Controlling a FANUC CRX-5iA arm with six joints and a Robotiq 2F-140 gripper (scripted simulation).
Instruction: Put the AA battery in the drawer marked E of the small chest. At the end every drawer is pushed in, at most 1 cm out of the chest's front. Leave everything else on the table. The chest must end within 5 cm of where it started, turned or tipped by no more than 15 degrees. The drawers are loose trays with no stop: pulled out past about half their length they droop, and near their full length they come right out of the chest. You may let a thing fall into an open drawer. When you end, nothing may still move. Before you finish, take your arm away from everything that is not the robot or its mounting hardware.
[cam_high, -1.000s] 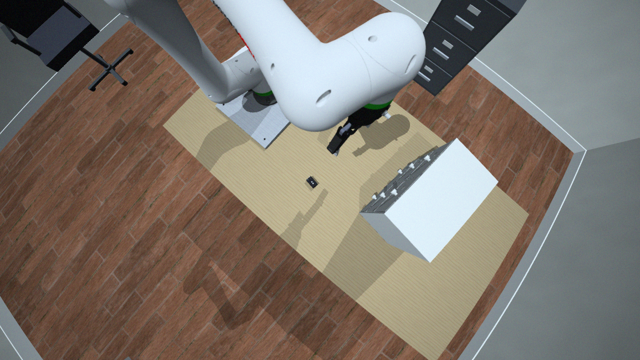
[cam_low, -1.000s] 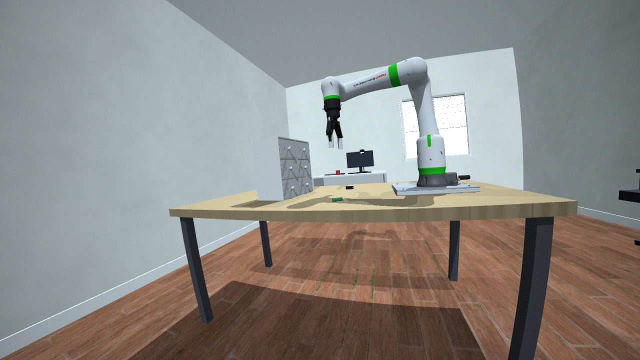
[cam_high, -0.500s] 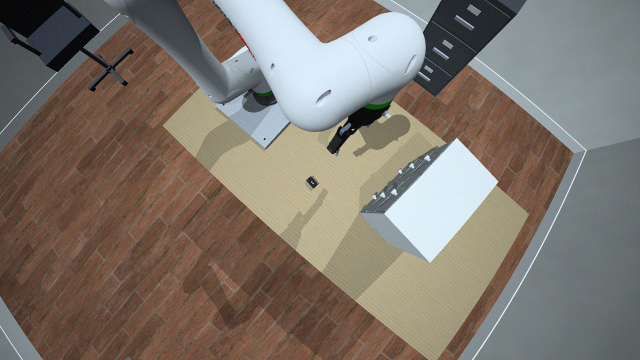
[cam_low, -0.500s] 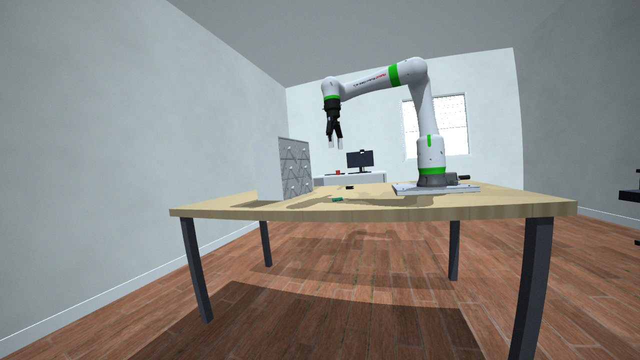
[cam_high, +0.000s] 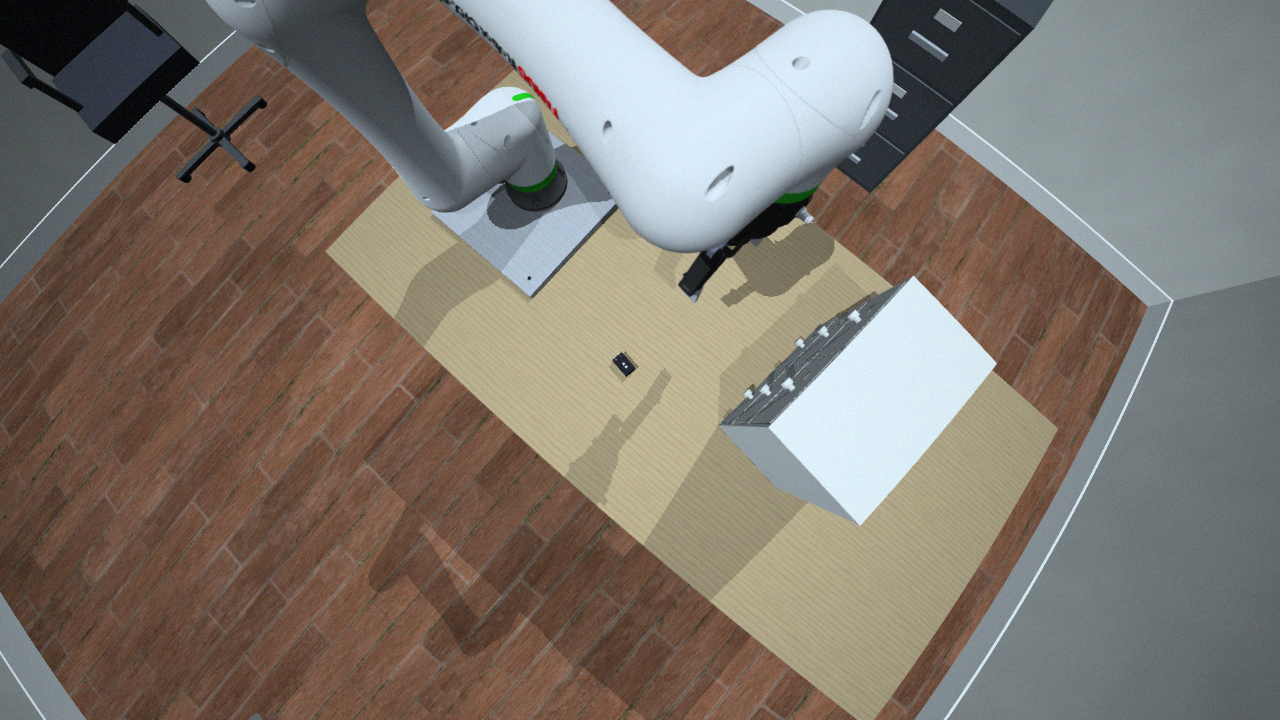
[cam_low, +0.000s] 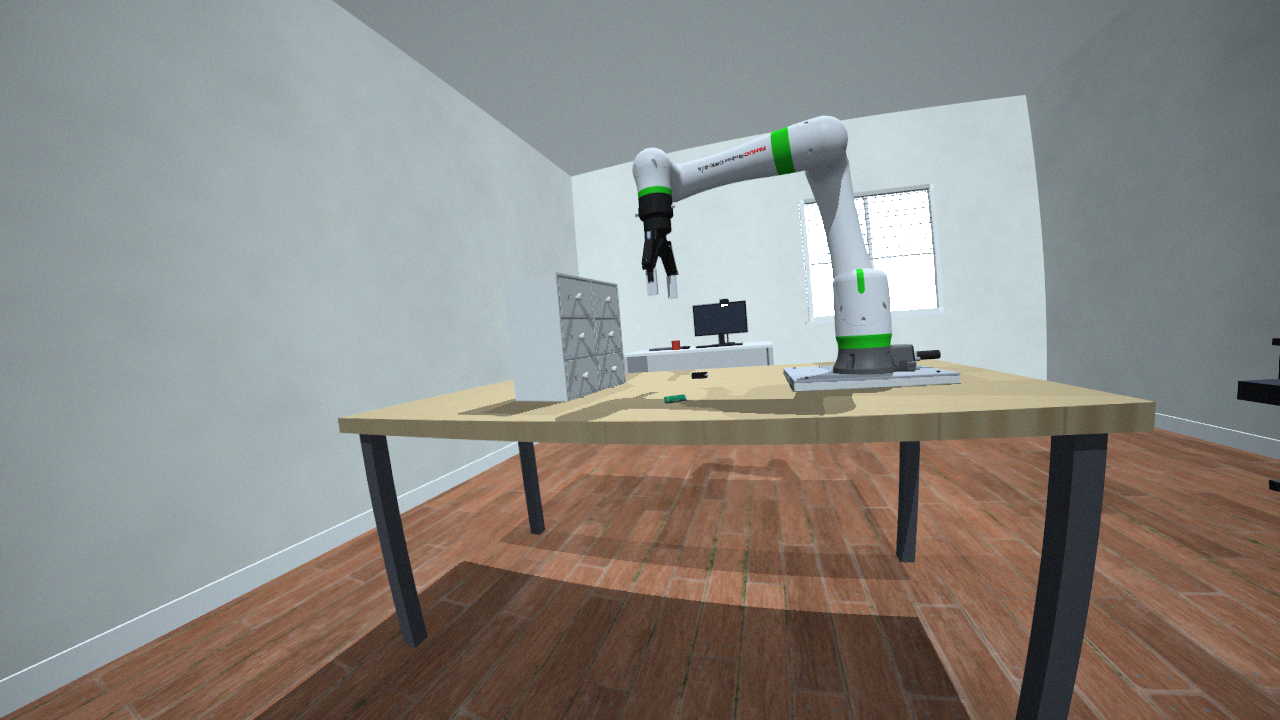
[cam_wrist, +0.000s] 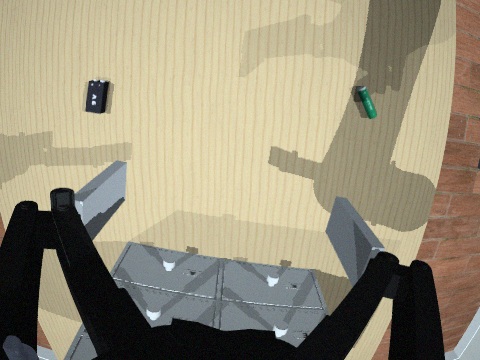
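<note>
The AA battery (cam_low: 674, 398) (cam_wrist: 366, 102) is small and green. It lies flat on the table, near the table's edge in the wrist view; I cannot make it out in the overhead view. The small white chest (cam_high: 877, 394) (cam_low: 537, 340) (cam_wrist: 254, 280) stands with its grey drawer fronts all flush. The letters on them are too small to read. My gripper (cam_low: 663, 288) (cam_wrist: 229, 198) is open and empty. It hangs high above the table in front of the chest. In the overhead view the arm hides all but one finger (cam_high: 698, 273).
A small black block (cam_high: 623, 363) (cam_low: 700, 375) (cam_wrist: 98, 96) lies on the table between the robot's base plate (cam_high: 537, 241) (cam_low: 868, 376) and the chest. The arm's big elbow hangs over the table's far side.
</note>
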